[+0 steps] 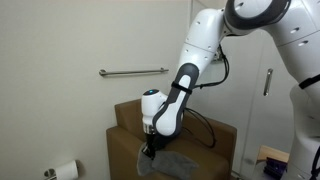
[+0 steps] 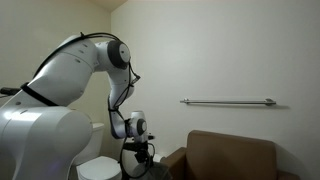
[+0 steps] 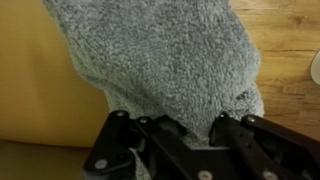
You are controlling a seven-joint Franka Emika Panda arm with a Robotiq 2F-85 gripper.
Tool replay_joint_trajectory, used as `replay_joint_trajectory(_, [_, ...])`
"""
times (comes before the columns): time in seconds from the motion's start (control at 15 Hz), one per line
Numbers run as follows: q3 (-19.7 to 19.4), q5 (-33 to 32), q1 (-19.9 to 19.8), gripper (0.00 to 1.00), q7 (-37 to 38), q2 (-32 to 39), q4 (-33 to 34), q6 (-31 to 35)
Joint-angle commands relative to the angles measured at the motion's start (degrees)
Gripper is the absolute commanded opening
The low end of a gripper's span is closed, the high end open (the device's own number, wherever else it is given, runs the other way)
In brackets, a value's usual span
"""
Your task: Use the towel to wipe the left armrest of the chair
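A grey fluffy towel (image 3: 160,55) fills most of the wrist view, hanging from my gripper (image 3: 185,125), whose two black fingers are shut on its edge. In an exterior view the towel (image 1: 165,163) drapes down over the brown chair's armrest (image 1: 122,140) beneath the gripper (image 1: 149,150). In an exterior view the gripper (image 2: 139,155) hangs just beside the brown chair (image 2: 230,155); the towel is hard to see there. The tan armrest surface (image 3: 35,90) lies under the towel in the wrist view.
A metal grab bar (image 1: 133,71) is mounted on the wall behind the chair, also seen in an exterior view (image 2: 227,101). A toilet paper roll (image 1: 66,171) sits low by the chair. A white toilet (image 2: 100,168) stands beside the chair.
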Motion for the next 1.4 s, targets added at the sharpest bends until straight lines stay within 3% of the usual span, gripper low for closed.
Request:
replay_joint_trajectory(0.0, [2.3,4.3,-4.6,0.06,-7.4,11.0,13.0,-3.9])
replay_joint_trajectory(0.27, [0.9,3.9,-4.7,0.06,-8.6,16.1,26.7,-13.5])
replay_joint_trajectory(0.53, [-0.7,3.1,-4.6,0.06,-8.3,20.5,37.8,-16.4])
replay_joint_trajectory(0.73, [-2.0,2.9,-4.5,0.06,-7.7,22.6,42.4,-16.9])
replay_joint_trajectory(1.0, [-2.0,3.7,-5.1,0.06,-8.0,22.0,42.2,-17.1])
replay_joint_trajectory(1.33, [2.1,5.8,-6.5,0.06,-10.4,15.6,30.1,-13.6])
